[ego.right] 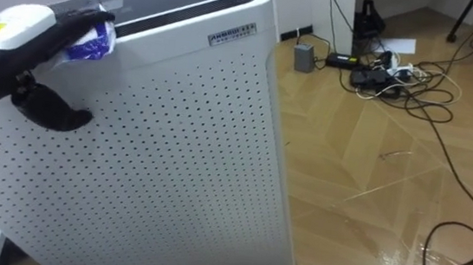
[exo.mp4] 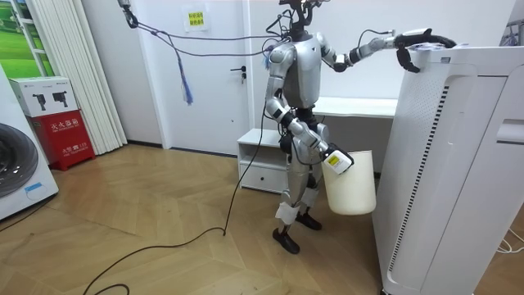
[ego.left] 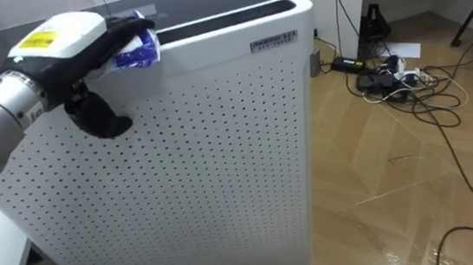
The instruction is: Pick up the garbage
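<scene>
One crumpled blue plastic wrapper (ego.left: 137,51) lies at the top front edge of the tall white perforated air purifier (ego.left: 217,148). The left hand (ego.left: 80,43) has its dark fingers stretched out over the wrapper, its thumb hanging against the purifier's front. The robot stands beside the purifier. A cream plastic bin (exo.mp4: 352,184) hangs at its right hand (exo.mp4: 326,153); I cannot tell that hand's grip.

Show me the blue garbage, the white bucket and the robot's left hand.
blue garbage (ego.left: 140,52), left eye view, on its crumpled blue middle.
white bucket (exo.mp4: 352,187), room view, on its side wall.
left hand (ego.left: 63,36), left eye view, on its white back.
</scene>
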### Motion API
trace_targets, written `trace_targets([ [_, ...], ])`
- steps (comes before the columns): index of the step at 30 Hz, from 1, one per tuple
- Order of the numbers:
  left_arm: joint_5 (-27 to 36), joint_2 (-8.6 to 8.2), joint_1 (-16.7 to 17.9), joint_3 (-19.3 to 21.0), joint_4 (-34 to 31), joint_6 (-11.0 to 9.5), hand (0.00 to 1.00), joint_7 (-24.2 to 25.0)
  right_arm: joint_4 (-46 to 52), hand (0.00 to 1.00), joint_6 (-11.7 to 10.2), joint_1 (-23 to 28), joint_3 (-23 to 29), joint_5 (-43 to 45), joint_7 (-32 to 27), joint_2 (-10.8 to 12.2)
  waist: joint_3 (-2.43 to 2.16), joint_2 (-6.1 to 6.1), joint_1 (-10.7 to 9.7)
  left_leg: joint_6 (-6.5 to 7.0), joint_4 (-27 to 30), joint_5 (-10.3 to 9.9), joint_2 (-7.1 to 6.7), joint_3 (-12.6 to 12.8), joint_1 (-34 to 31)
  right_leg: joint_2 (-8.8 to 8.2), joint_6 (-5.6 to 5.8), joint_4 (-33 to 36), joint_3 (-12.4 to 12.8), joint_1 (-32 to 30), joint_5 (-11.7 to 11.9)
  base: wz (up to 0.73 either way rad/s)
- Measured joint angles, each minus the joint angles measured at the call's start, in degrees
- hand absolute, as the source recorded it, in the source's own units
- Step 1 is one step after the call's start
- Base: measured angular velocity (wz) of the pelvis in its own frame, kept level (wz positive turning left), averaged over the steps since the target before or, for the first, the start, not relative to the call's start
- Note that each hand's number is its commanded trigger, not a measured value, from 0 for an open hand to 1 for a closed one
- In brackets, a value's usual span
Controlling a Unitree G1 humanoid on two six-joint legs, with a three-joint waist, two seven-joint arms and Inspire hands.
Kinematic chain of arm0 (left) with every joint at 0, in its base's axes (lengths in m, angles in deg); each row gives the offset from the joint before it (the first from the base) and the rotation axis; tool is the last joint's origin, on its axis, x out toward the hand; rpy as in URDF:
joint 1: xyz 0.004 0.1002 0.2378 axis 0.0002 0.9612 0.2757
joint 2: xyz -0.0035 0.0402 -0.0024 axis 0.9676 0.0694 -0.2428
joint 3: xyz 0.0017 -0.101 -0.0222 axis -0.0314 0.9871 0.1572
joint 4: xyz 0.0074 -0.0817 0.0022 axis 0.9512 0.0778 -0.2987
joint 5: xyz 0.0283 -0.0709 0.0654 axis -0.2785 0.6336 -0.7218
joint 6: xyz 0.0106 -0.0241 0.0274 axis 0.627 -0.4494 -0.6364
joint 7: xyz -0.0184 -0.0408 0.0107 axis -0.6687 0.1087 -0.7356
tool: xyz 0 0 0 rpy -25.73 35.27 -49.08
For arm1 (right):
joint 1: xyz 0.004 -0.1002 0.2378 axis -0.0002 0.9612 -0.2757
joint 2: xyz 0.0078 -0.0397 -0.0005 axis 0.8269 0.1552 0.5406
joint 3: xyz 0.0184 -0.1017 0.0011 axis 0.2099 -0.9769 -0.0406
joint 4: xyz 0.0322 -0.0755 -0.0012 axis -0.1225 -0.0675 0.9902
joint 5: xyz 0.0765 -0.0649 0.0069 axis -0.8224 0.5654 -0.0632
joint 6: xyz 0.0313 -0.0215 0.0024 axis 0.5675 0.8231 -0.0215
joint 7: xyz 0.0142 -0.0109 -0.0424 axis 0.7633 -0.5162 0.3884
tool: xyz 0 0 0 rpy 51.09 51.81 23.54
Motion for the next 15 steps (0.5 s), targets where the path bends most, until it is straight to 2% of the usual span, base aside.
trace_targets([
  [4, 0.0, 0.00, -0.4, 0.3, 0.1, 1.4, 1.00, 0.3, 0.0, 1.00, 0.1, 0.0, -0.3, 1.3, -0.2, 0.2, 0.01, -0.02, -0.1, -0.06, 0.0, 0.0, 0.02, 0.2, 0.5, -0.02, 0.03, 0.4, 0.0, 0.2, -0.2, -0.03],
  [10, -0.1, 0.05, -0.7, 0.7, 0.3, 1.6, 1.00, -0.9, 0.0, 1.00, 1.4, 0.0, -1.3, 1.7, -1.7, 0.1, 0.00, 0.01, -0.2, -0.04, 0.0, 0.2, 0.07, 0.6, 0.6, -0.10, 0.02, 0.7, 0.0, 0.2, -0.2, -0.01],
  [15, 0.0, 0.03, -0.7, 1.3, 0.2, 1.6, 1.00, -1.5, 0.0, 1.00, 1.6, 0.0, -1.3, 1.7, -1.7, 0.1, -0.06, 0.14, -0.2, -0.04, -0.2, 0.2, 0.07, 0.7, 0.7, -0.14, 0.00, 1.0, 0.0, 0.2, -0.2, 0.00],
])
